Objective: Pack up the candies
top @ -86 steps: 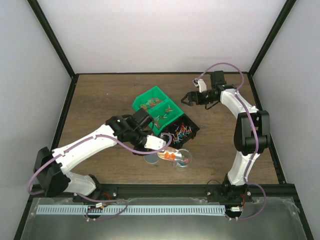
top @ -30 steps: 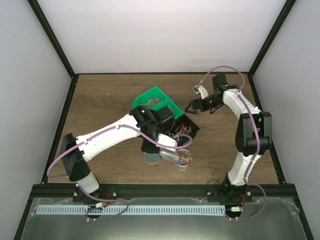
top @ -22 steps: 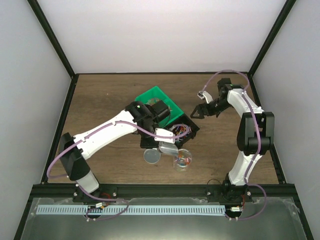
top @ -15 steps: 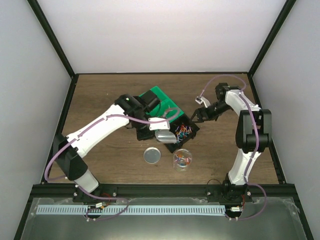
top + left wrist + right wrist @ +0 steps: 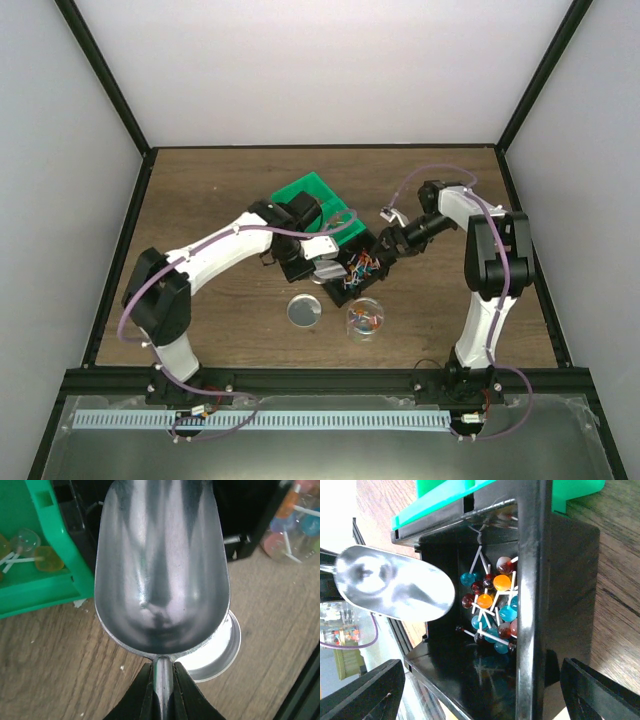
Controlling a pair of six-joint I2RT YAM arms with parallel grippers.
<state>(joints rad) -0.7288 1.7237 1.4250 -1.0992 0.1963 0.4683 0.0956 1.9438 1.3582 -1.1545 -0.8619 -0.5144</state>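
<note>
**Over the black bin, an empty scoop is hanging above the candies**

At the middle of the tabletop [image 5: 200,190], the left end effector [image 5: 161,680] is clamping the thin handle of a metal scoop [image 5: 160,565]. Its bowl is showing empty and is hanging over the black bin [image 5: 560,580]. The right end effector [image 5: 392,241] is hovering by that bin's right-hand corner with its fingers wide apart, gripping nothing.

Most of the candies [image 5: 492,607] are lying heaped against one wall of the black bin. They are small glossy balls in blue, red and orange on thin white sticks, all tangled together. A few are already sitting in the clear cup [image 5: 366,318] nearer the arms, with a round lid [image 5: 303,311] lying flat beside it. Some yellow ones are resting in the green bin [image 5: 312,195] set against the black one.

By their look, these sweets are weighing almost nothing and are hard and slick, so they are likely to skate off smooth metal. Because the sticks are crossing, one lifted piece may drag its neighbours along. Pinching single ones looks awkward. Sliding the scoop's lip low under the heap, against the bin wall, seems the better hold.
</note>
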